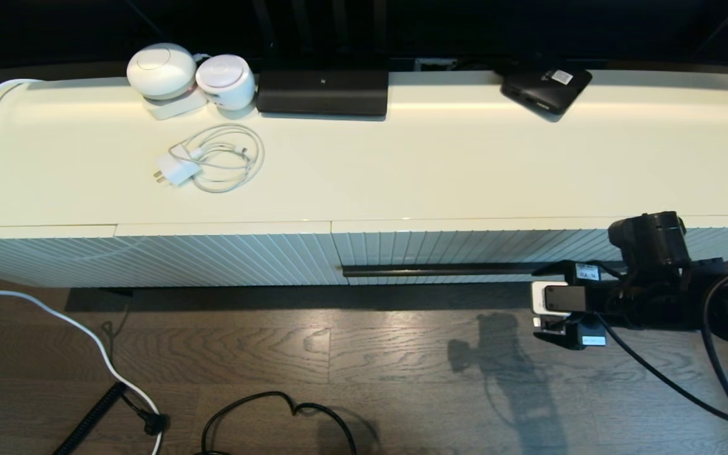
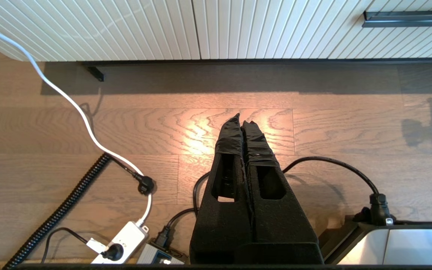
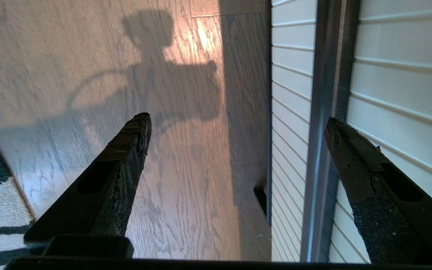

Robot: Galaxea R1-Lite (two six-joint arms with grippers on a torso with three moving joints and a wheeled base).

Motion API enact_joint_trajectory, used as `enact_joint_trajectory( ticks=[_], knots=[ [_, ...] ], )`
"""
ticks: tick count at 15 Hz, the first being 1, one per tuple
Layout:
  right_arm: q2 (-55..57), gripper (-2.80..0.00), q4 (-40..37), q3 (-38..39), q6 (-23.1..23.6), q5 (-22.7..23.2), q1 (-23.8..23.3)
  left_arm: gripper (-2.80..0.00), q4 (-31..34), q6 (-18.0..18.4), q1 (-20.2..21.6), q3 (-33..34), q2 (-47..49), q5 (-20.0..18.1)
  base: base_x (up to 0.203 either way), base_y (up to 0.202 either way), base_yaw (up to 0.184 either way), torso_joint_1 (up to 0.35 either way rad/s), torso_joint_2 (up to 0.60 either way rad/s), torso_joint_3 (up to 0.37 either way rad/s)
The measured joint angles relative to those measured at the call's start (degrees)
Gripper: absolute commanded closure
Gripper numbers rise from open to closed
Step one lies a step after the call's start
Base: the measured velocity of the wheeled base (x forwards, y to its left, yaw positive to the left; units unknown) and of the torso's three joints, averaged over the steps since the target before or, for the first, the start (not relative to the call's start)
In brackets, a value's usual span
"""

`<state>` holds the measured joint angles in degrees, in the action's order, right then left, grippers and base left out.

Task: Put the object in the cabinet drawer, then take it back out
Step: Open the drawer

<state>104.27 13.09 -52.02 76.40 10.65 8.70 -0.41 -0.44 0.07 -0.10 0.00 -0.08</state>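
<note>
**Drawer shut, right hand wide open at the bar handle**

Cabinet drawer (image 1: 452,249): closed, ribbed cream front flush with the panel beside it. Its long dark bar handle (image 1: 440,270) runs level across the front. Interior hidden, so contents cannot be told. The umbrella shows in no view; its place cannot be told.

Cabinet top (image 1: 402,170): glossy cream. At the back left, two white rounded devices (image 1: 190,76) side by side, touching. Next to them a wide black rectangular device (image 1: 322,92). Further right, a flat black box (image 1: 546,85) with a white label, turned at an angle. Near the front left, a white charger with coiled cable (image 1: 212,159).

Floor: dark wood planks (image 1: 339,354). A white cable (image 1: 54,316) and black cords trail across at the left. The left wrist view shows a white power strip (image 2: 124,240) on the floor.

Right hand (image 3: 238,123): fingers spread wide, holding nothing. One fingertip (image 3: 341,137) lies against the drawer front just beside the bar handle; the other (image 3: 139,125) hangs over the floor. In the head view it sits at the handle's right end.

Left hand (image 2: 243,123): fingers pressed together, empty, pointing at the floor before the cabinet.
</note>
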Motion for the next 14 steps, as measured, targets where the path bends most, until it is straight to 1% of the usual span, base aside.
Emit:
enact_joint_trajectory(
  ticks=[7, 14],
  knots=[
    [4.9, -2.8, 2.0, -2.9, 0.1, 0.0, -0.3, 0.0, 0.0, 0.0, 0.0, 0.0, 0.0, 0.0, 0.0, 0.0, 0.0, 0.0, 0.0, 0.0],
    [3.8, -2.8, 2.3, -4.4, 0.0, 0.3, -1.0, 0.0, 0.0, 0.0, 0.0, 0.0, 0.0, 0.0, 0.0, 0.0, 0.0, 0.0, 0.0, 0.0]
  ],
)
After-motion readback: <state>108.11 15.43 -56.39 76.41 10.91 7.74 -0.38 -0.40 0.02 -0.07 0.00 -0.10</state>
